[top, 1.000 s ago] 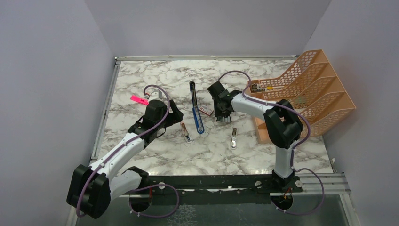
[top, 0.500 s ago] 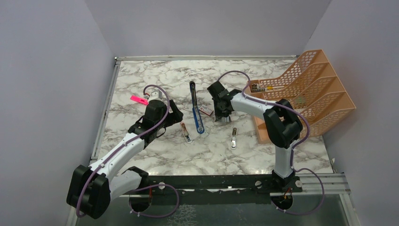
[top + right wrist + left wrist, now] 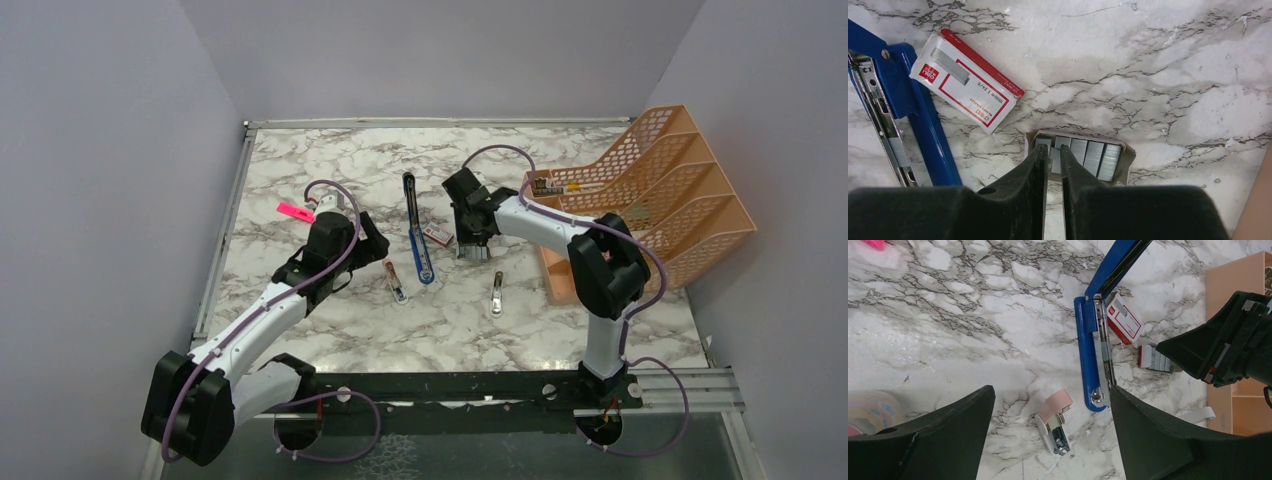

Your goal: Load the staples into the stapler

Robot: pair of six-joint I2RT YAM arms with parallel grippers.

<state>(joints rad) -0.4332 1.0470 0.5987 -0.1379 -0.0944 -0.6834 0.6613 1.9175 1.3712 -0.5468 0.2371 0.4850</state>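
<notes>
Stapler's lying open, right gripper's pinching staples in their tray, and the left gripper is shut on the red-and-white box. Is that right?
No. The left gripper is open and holds nothing; the red-and-white box lies on the table beside the stapler, as the left wrist view shows. The rest holds: stapler open, right gripper pinching the staples in their tray.

**Glossy marble, bright steel, printed card**

The table [image 3: 330,160] has a smooth, marble-patterned top with a soft sheen. The stapler [image 3: 1087,365] is glossy blue, whether plastic or painted metal I cannot tell, with a bright silver metal rail [image 3: 1105,355]. The staples [image 3: 1095,157] are dull grey metal, finely ribbed, in a thin paper tray [image 3: 1129,156]. The box [image 3: 968,95] is smooth printed red-and-white card. The left gripper [image 3: 1050,390] and right gripper [image 3: 1050,150] have matt black plastic fingers. The rack [image 3: 680,200] at the table's right edge is orange plastic mesh.
</notes>
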